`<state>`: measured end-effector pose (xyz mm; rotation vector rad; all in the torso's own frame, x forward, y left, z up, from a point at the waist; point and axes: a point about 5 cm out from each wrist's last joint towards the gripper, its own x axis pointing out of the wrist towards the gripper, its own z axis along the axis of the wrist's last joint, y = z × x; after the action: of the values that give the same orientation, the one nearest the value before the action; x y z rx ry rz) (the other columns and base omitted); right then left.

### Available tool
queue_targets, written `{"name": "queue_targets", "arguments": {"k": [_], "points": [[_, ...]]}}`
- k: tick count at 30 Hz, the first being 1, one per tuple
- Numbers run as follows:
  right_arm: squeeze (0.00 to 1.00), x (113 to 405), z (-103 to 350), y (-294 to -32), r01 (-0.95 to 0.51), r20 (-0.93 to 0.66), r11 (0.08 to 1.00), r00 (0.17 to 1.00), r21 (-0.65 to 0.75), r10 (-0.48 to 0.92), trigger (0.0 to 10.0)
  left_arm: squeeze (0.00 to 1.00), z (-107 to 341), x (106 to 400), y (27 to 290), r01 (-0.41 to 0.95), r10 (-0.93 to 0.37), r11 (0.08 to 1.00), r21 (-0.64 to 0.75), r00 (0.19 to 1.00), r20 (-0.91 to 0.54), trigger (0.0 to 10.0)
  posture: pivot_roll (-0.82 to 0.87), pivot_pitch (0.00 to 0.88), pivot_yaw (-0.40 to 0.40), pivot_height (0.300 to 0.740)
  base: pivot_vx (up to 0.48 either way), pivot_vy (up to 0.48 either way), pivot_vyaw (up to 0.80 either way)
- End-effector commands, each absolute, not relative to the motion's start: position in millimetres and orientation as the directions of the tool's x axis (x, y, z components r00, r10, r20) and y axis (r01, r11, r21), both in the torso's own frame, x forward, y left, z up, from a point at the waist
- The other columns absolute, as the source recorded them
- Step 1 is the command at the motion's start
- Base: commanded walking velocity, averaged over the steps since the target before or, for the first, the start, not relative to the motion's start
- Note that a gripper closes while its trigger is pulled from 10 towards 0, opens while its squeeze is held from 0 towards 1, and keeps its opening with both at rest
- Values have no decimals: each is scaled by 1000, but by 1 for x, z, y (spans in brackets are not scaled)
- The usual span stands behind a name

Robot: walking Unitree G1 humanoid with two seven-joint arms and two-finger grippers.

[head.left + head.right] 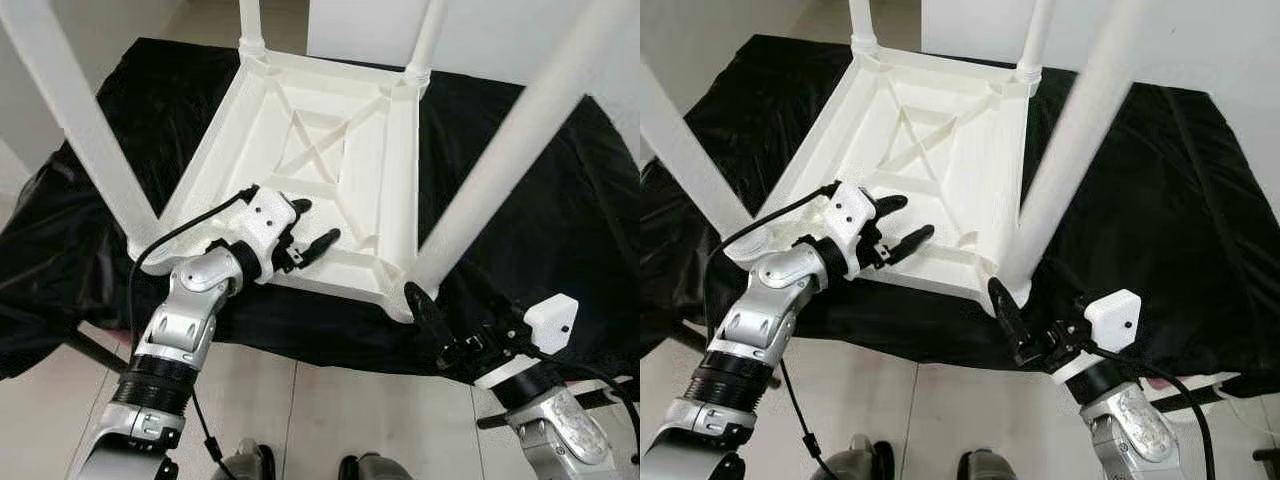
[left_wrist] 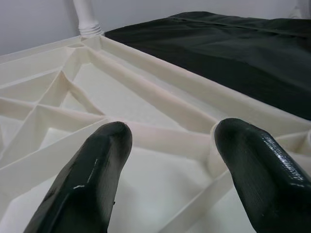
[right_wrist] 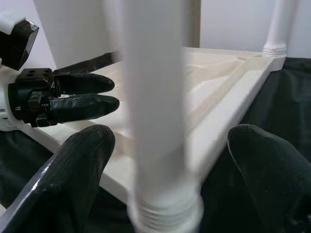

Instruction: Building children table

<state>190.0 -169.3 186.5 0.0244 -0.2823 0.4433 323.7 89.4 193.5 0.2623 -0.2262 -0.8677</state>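
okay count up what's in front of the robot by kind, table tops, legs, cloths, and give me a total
Table top, upside down: 1
Table legs, standing up from its corners: 4
Black cloth under it: 1
Total: 6

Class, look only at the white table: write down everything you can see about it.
The table is white, plastic-looking, lying upside down on a black cloth. Its underside shows crossed ribs inside a raised frame. Four round legs stand up from the corners. The left gripper hovers open over the near edge; the right gripper sits open around the near right leg's base.
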Motion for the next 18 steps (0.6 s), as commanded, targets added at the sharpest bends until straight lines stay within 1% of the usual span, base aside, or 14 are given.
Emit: {"name": "queue_targets", "arguments": {"k": [1,7,13,18], "points": [[0,189,184,-172,-417,260,907,872,-50,415,10000,0,190,320,84,733,-789,598,325,608,82,10000,-17,173,9,740,0,0,0],[0,189,183,-172,-423,254,905,871,-52,421,10000,0,190,320,85,737,-781,616,279,617,95,10000,-16,177,7,740,0,0,0],[0,189,183,-172,-427,251,903,869,-55,426,10000,0,190,321,86,725,-770,629,280,630,97,10000,-15,176,5,740,0,0,0],[0,190,183,-172,-433,251,900,866,-60,433,10000,0,188,320,87,730,-767,636,252,635,96,10000,-13,174,3,740,0,0,0]]}}
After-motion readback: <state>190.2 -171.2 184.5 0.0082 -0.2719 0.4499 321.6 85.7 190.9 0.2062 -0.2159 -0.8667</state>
